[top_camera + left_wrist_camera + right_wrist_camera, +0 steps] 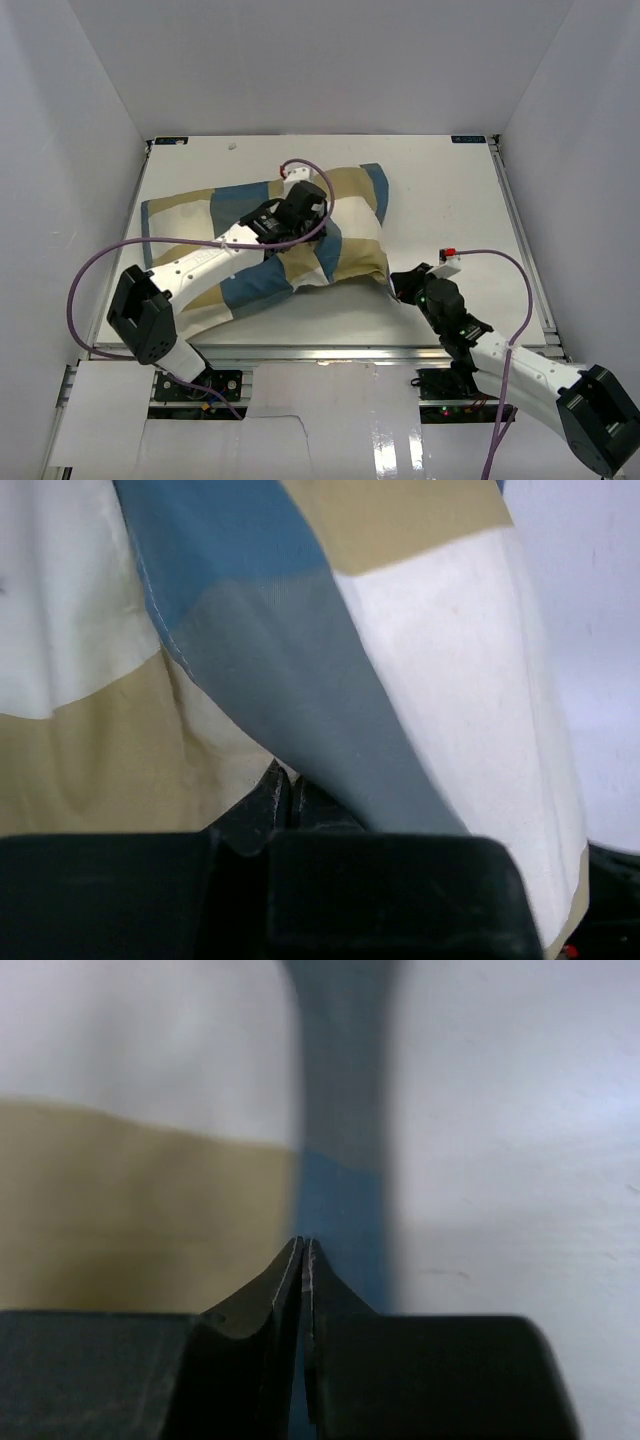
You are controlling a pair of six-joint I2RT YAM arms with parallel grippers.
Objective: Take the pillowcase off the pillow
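The checked pillowcase (352, 228) lies bulging across the middle of the table in tan, blue and white squares. The pillow is hidden inside it. My left gripper (303, 207) holds the cloth up above the table near its far middle. In the left wrist view that gripper (283, 780) is shut, with a raised fold of the pillowcase (280, 650) pinched at its tips. My right gripper (399, 284) sits at the cover's near right corner. Its wrist view shows the right gripper (304, 1243) shut in front of a blue strip of the pillowcase (340, 1195).
The white table (450, 200) is boxed in by white walls on three sides. Purple cables (85, 275) loop from both arms. A metal rail (320, 352) runs along the near edge, by the arm bases.
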